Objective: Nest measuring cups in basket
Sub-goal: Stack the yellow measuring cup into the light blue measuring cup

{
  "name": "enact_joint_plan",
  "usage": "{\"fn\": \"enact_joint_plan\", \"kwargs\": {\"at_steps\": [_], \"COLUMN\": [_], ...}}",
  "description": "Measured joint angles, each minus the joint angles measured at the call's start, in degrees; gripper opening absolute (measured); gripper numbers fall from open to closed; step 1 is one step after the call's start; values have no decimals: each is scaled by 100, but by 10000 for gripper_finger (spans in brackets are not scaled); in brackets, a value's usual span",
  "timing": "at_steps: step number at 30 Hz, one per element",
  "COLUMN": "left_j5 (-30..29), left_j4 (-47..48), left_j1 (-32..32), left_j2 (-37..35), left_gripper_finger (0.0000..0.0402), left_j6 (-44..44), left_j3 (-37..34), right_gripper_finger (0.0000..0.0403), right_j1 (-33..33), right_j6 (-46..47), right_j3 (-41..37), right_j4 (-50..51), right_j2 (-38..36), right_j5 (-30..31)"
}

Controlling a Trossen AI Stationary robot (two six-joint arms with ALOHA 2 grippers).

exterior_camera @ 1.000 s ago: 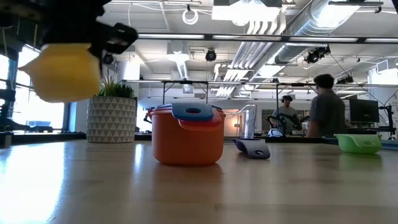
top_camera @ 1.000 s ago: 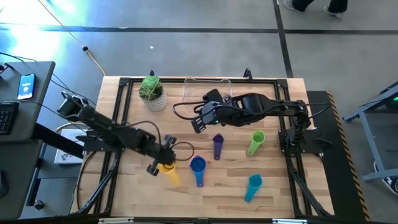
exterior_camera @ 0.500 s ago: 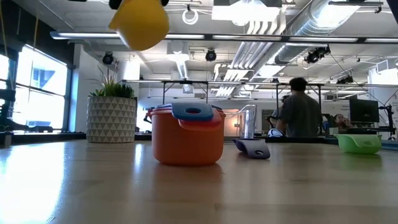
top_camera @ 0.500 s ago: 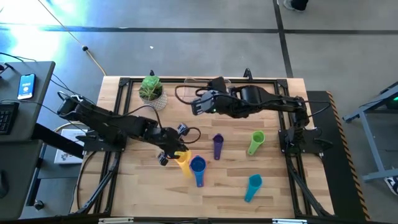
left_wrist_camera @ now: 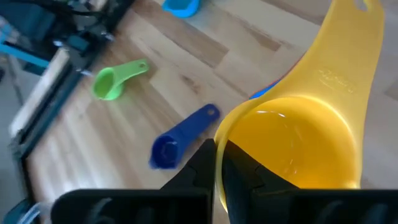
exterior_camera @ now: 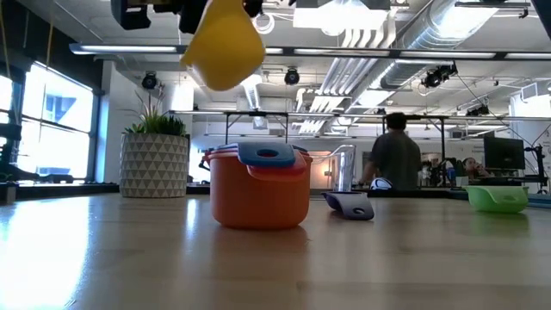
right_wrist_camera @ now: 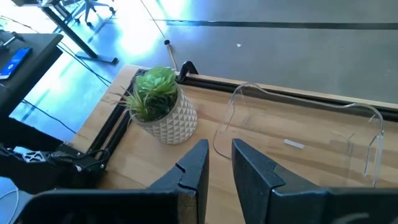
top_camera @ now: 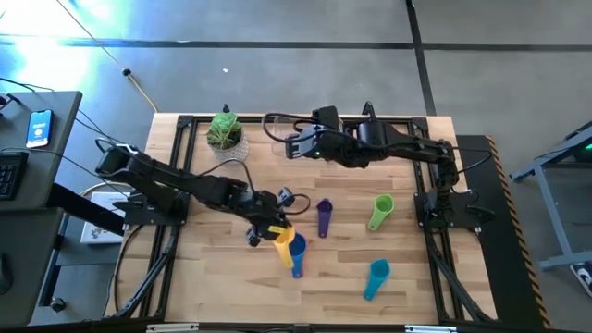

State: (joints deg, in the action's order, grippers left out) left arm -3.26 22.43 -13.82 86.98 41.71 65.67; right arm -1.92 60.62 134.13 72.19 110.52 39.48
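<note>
Carrying the yellow measuring cup (top_camera: pixel 280 239) clamped in its fingers, the left gripper (top_camera: pixel 267 228) hangs above the orange cup stack (exterior_camera: pixel 259 190) near table centre. The right gripper (top_camera: pixel 298 146), empty with fingers slightly apart, waits at twelve o'clock by the clear basket (right_wrist_camera: pixel 298 134). A tilted release could bounce the cup off the stack. Visible loose cups: one purple (top_camera: pixel 324 216), one green (top_camera: pixel 380 211), one teal (top_camera: pixel 376 277).

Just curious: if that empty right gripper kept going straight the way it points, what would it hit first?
Probably the clear basket, which lies right ahead of the right gripper; the potted plant sits off to one side. Depth is hard to judge.
</note>
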Motion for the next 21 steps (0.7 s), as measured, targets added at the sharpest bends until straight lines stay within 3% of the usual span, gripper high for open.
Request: {"fn": "enact_joint_plan", "kwargs": {"at_steps": [21], "left_j5": [154], "left_j4": [64], "left_j1": [-7], "left_j2": [1294], "left_gripper_finger": [5], "left_j6": [-44], "left_j3": [494], "right_gripper_finger": [62], "right_j1": [7], "right_j6": [106], "right_j3": [0], "right_j4": [68], "right_j2": [0], "right_j5": [-28]}}
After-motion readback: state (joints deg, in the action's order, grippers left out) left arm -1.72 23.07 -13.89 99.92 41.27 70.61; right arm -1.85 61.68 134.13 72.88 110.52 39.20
